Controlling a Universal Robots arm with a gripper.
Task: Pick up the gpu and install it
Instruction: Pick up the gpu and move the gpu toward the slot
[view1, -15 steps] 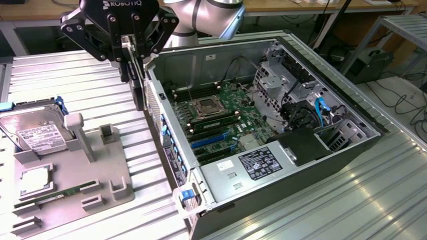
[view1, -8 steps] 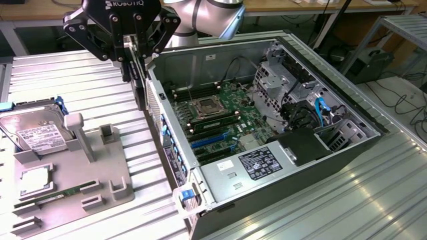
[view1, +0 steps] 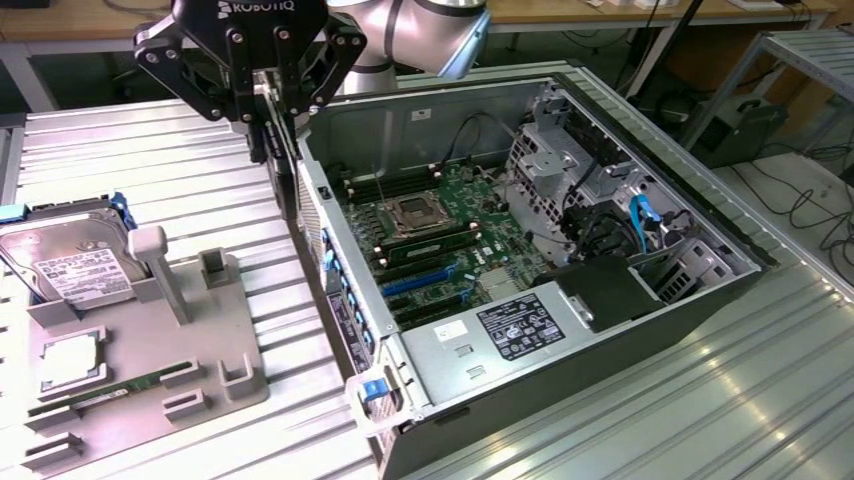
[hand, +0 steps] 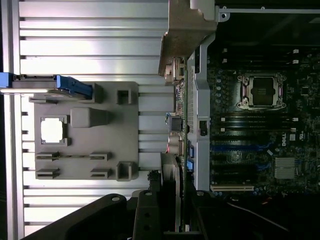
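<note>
We count one case (view1: 614, 370); one motherboard (view1: 447, 235); one socket (view1: 407, 212); one power supply (view1: 501, 335); one gpu (hand: 177, 125); one tool (view1: 271, 125); one arm (view1: 427, 30); one hard drive (view1: 74, 262); one grey fixture (view1: 200, 335); one processor (view1: 70, 362); two memory sticks (view1: 127, 390).

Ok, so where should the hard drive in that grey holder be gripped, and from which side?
Probably from straight above, pinching the broad faces of the hard drive near its top edge. It stands on edge in the grey holder, a thin strip seen from above, and blue rails cover its ends.
</note>
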